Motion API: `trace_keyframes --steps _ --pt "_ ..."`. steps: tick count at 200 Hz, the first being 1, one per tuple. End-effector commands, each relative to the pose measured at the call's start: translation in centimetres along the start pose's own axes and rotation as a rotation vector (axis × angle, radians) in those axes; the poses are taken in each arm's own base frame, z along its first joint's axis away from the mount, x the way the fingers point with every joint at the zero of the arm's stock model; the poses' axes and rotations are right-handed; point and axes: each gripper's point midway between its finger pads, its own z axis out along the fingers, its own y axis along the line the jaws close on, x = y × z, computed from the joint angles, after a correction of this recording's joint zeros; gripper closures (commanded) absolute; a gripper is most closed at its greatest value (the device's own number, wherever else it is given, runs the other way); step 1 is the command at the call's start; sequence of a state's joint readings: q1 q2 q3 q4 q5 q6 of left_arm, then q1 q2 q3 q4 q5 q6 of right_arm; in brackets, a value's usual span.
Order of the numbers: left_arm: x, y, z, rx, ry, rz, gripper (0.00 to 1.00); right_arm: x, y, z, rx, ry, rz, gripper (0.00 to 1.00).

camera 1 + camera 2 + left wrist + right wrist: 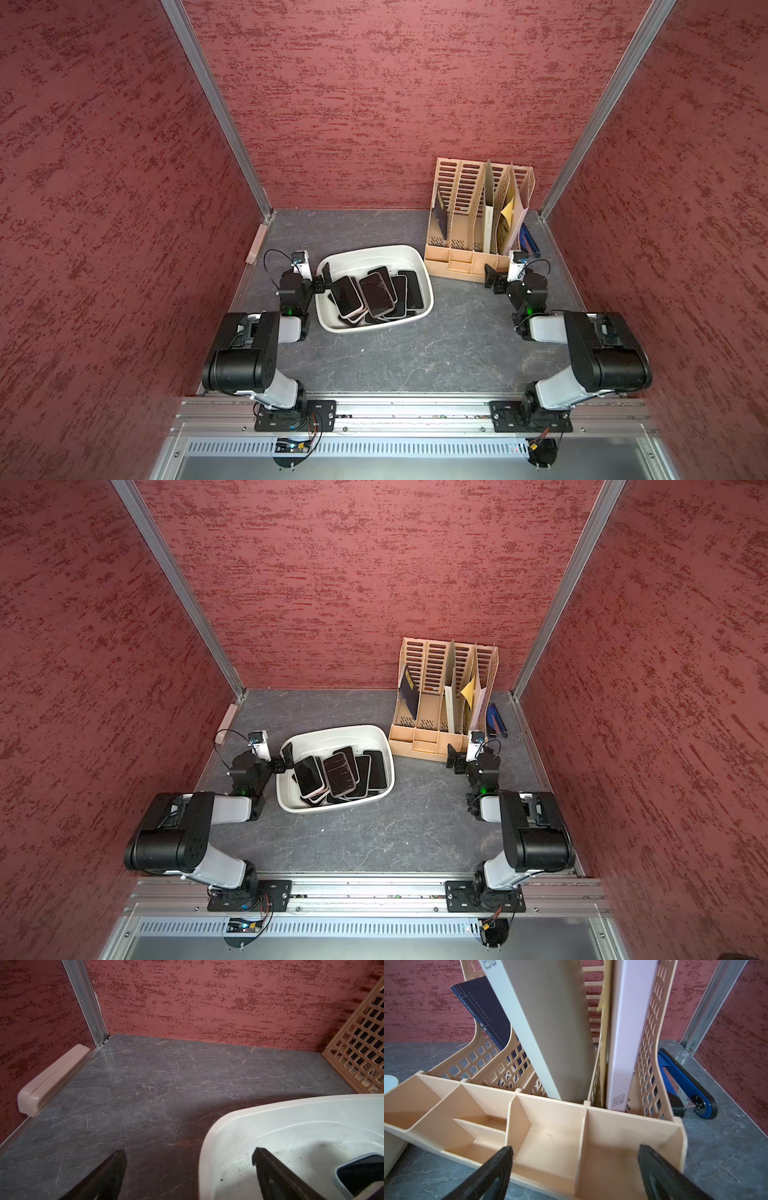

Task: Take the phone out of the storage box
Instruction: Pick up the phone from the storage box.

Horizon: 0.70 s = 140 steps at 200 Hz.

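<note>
The storage box [370, 249] is a shallow white tub left of the table's middle, seen in both top views [332, 730]. Several dark-screened phones [376, 295] lie overlapping inside it. My left gripper [326, 279] is open at the tub's left rim. In the left wrist view it [188, 1152] straddles that rim [270, 1109]: one finger is over the table, the other inside the tub, close to a phone corner [365, 1169]. Nothing is between the jaws. My right gripper [490, 276] is open and empty, hovering over the front trays of the beige organizer [550, 1126].
The beige slotted file organizer [478, 216] stands at the back right with folders and a dark book in it. A blue tool [530, 241] lies beside it. A beige block [52, 1078] rests along the left wall. Red walls enclose three sides.
</note>
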<state>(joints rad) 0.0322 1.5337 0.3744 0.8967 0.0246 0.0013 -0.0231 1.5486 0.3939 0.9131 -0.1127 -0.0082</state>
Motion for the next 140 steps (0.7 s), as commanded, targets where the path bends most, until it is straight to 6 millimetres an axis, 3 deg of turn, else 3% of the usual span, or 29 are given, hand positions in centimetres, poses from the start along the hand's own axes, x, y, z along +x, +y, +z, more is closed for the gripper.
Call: trace_keyframes --steps 1,140 --pt "-0.23 -0.24 0.15 0.01 -0.007 0.014 0.0 0.31 0.38 -0.11 -0.016 0.007 -0.009 0.01" --pt "-0.17 -0.25 0.13 0.012 -0.006 0.014 0.0 0.29 0.38 -0.08 -0.016 0.008 -0.007 0.01"
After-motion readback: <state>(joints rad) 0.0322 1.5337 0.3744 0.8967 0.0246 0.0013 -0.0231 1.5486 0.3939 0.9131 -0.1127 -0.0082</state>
